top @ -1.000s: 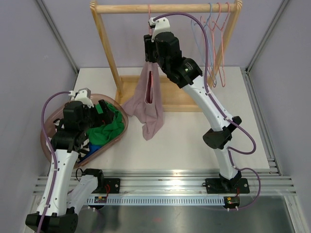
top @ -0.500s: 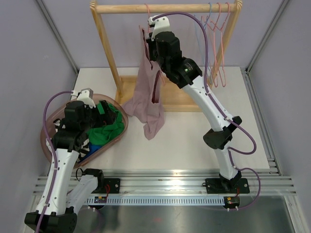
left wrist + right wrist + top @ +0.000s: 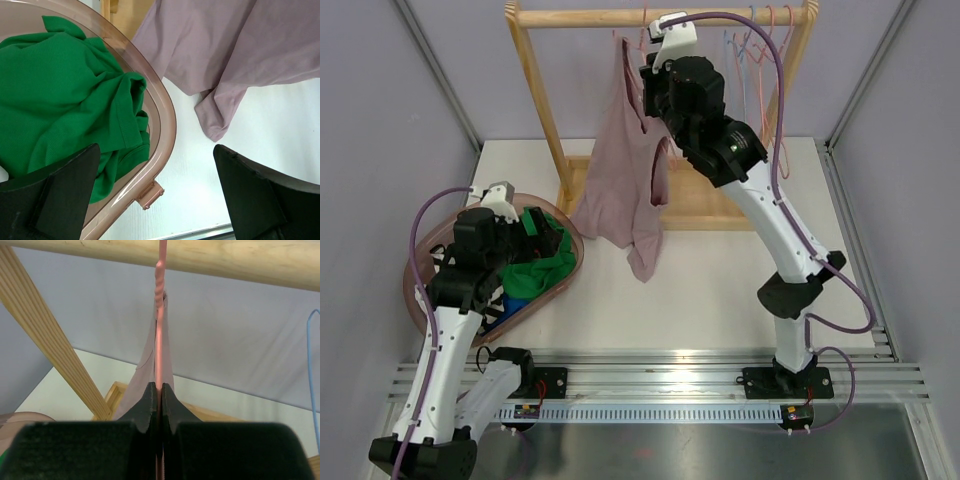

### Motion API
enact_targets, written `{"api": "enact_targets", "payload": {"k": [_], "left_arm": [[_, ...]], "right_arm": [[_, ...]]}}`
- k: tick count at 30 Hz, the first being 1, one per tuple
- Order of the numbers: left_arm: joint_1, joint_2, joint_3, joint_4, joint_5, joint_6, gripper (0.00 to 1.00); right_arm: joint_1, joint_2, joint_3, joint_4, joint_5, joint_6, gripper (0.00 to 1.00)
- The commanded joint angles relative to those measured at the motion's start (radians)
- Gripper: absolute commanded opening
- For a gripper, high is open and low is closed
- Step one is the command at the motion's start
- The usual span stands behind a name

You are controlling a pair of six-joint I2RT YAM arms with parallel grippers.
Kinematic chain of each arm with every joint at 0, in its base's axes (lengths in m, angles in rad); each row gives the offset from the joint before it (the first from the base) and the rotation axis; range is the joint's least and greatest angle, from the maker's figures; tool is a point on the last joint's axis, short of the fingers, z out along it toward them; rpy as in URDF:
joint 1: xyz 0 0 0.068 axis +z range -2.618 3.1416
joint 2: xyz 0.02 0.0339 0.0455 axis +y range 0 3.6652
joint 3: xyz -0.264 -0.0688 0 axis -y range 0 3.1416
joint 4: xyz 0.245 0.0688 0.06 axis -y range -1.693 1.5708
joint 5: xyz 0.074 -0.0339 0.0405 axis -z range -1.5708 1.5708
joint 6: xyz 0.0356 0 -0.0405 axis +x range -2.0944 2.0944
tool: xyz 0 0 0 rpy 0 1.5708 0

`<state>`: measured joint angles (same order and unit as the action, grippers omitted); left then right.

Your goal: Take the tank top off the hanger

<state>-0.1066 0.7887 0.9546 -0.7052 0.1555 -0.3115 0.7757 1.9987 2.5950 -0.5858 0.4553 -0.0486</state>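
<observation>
A mauve tank top (image 3: 625, 180) hangs on a pink wire hanger (image 3: 160, 335) hooked over the wooden rail (image 3: 660, 16) of the rack. Its hem (image 3: 220, 120) trails onto the white table. My right gripper (image 3: 159, 387) is shut on the hanger's wire just below its twisted neck; in the top view it is high up by the rail (image 3: 655, 85). My left gripper (image 3: 155, 200) is open and empty, above the rim of the brown basket (image 3: 165, 115), left of the tank top's hem.
The basket (image 3: 420, 290) at the left holds green clothing (image 3: 535, 260). Several empty wire hangers (image 3: 765, 60) in blue and pink hang at the rail's right end. The rack's wooden uprights (image 3: 540, 100) and base (image 3: 700, 205) stand on the table's far half.
My right gripper has lifted the hanger up and to the right, close under the rail. The tank top has risen and spread out with it. The left arm has not moved.
</observation>
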Motion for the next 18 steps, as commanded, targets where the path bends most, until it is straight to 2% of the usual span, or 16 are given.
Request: {"api": "enact_targets", "payload": {"k": [1, 7, 8, 10, 14, 15, 18], "left_arm": [[-0.008, -0.017, -0.005, 0.065, 0.071, 0.012, 0.99], [-0.047, -0.032, 0.027, 0.11, 0.108, -0.056, 0.99], [-0.057, -0.028, 0.036, 0.115, 0.105, -0.069, 0.99], [-0.1, -0.019, 0.074, 0.116, 0.063, -0.106, 0.99], [-0.244, -0.006, 0.118, 0.167, -0.06, -0.162, 0.99], [-0.311, 0.004, 0.125, 0.203, -0.085, -0.17, 0.99], [-0.422, 0.021, 0.151, 0.307, -0.14, -0.166, 0.99]], "right_arm": [[0.008, -0.141, -0.038, 0.107, 0.014, -0.004, 0.0], [0.008, -0.37, -0.324, 0.096, -0.067, 0.079, 0.0], [0.008, -0.406, -0.423, 0.099, -0.081, 0.091, 0.0], [0.007, -0.512, -0.519, 0.113, -0.13, 0.121, 0.0], [0.008, -0.678, -0.747, 0.103, -0.214, 0.171, 0.0], [0.008, -0.71, -0.772, 0.078, -0.251, 0.191, 0.0], [0.008, -0.822, -0.874, 0.035, -0.323, 0.231, 0.0]]}}
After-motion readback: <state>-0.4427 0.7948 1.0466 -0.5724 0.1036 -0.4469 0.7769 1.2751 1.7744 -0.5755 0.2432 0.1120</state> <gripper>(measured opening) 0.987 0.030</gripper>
